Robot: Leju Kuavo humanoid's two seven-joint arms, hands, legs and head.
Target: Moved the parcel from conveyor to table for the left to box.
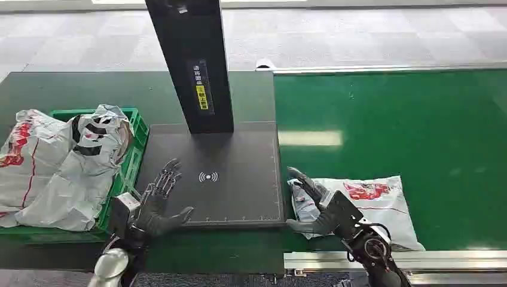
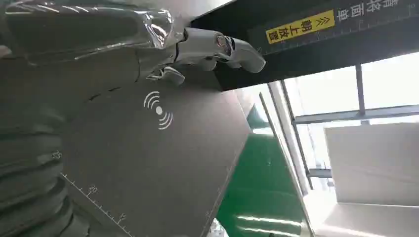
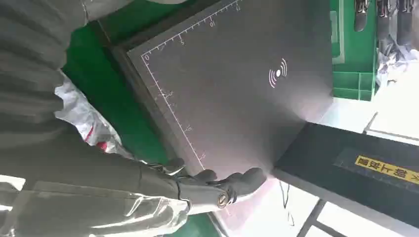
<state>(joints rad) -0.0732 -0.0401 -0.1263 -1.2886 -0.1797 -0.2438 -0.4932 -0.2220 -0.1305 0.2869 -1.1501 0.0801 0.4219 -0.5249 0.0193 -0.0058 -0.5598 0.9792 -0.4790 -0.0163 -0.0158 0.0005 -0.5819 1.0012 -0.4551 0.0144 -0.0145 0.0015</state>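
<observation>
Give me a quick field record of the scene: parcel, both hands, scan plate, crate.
parcel: grey-white bag with red print, lying on the green conveyor, right of the plate
right hand: at the parcel's left end, fingers spread over it; a firm grip cannot be confirmed
left hand: open, over the plate's left edge, holding nothing
scan plate: dark, ruled, nothing lying on it
crate: green, piled with grey bags
</observation>
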